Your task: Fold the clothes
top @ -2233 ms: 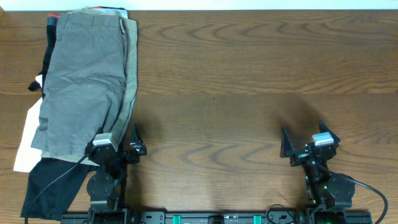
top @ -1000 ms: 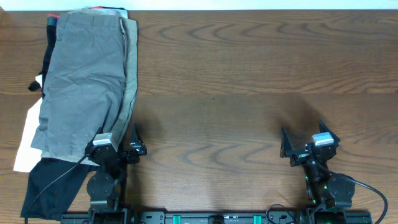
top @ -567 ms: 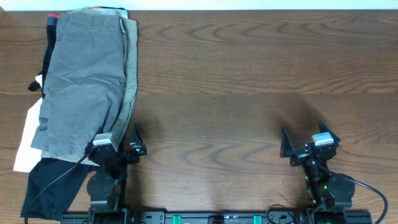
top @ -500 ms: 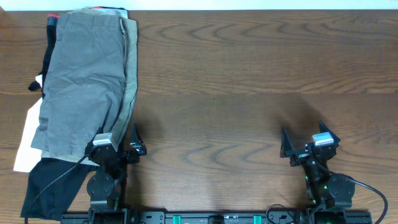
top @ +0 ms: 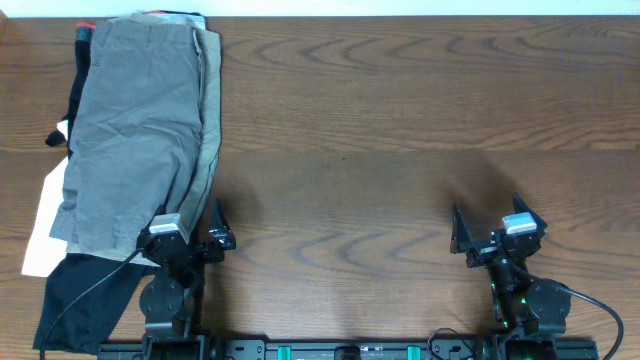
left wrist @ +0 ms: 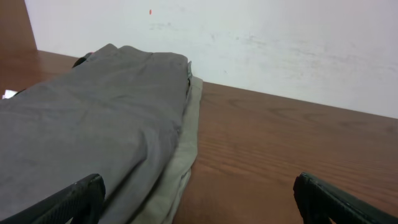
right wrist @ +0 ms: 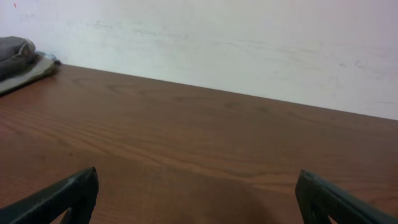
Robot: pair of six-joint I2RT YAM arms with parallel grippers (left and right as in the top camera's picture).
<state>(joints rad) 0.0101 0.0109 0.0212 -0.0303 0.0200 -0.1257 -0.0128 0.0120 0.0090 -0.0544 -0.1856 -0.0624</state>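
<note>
grey shorts (top: 135,130) lay flat and wrinkled on top of a stack, directly ahead of the left gripper (top: 188,215). their near hem sat at that gripper's left finger, and whether they touched could not be told. the left gripper's fingers were spread wide apart and held nothing. in the left wrist view the left gripper (left wrist: 199,186) showed bare table (left wrist: 273,162) between its two fingertips, with the grey shorts (left wrist: 81,137) stretching away beyond the left fingertip. khaki shorts (top: 208,120) lay under the grey pair, their edge (left wrist: 186,143) showing along the side nearer the right finger. a black garment (top: 75,290) lay outboard of the left finger, beside the arm base. a white garment (top: 45,215) projected from beneath the stack further outboard. the right gripper (top: 487,215) rested well apart from the stack, with its fingers also spread wide and holding nothing. ahead of the right gripper (right wrist: 199,180) lay only wood grain. the grey shorts (right wrist: 12,50) appeared far beyond its left finger. a pale wall (left wrist: 280,43) closed off the far edge of the table.
</note>
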